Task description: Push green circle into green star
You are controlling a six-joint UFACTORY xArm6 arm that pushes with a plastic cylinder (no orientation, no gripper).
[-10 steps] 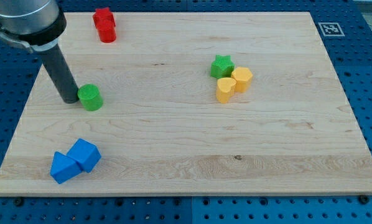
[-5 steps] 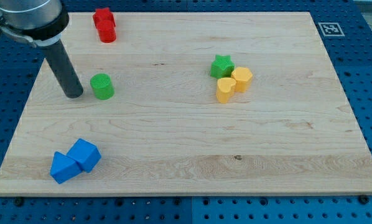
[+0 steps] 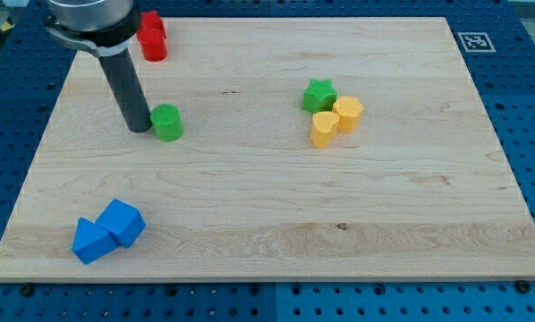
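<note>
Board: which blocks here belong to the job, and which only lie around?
Job: green circle, with my tip just at its left; green star.
Lying about: red blocks; two yellow blocks; two blue blocks.

Circle [image 3: 167, 122] well left of star [image 3: 319, 95]

No readable text; only black-white fiducial marker [image 3: 475, 41] beside board's top-right corner.
</note>
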